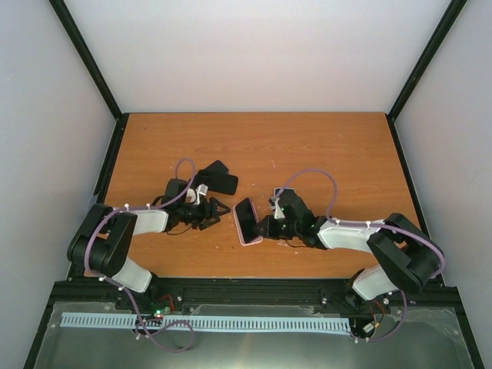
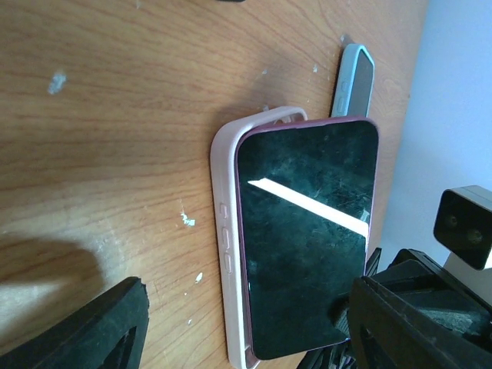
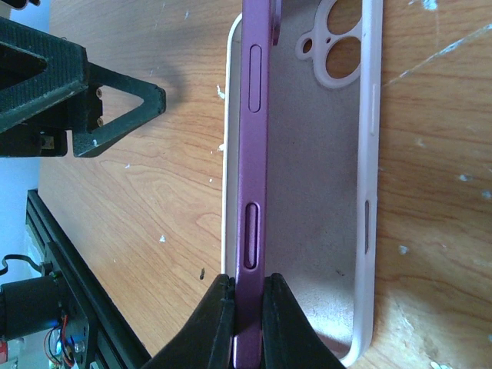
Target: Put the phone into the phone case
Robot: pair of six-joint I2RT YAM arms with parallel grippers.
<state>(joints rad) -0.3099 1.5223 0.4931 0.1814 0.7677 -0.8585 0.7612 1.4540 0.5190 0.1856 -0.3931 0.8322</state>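
Phone (image 3: pixel 252 154) is held on its long edge by the right pincer (image 3: pixel 247 301), which is closed tight on one end of it. It is stood tilted over the pink case (image 3: pixel 338 192), with one long side set down near one wall of the case and the other side raised. This seems to be done so that one edge is seated first and the rest can be pressed down after.

The case is laid flat on the wooden bench (image 1: pixel 307 146), hollow side up. The left pincer (image 1: pixel 217 209) is seen wide open and empty near the case, probably ready to steady it.

The phone is a thin slab with a smooth purple frame, long side buttons and a glossy dark screen. The case looks soft and matte, with rounded corners and a camera cutout.
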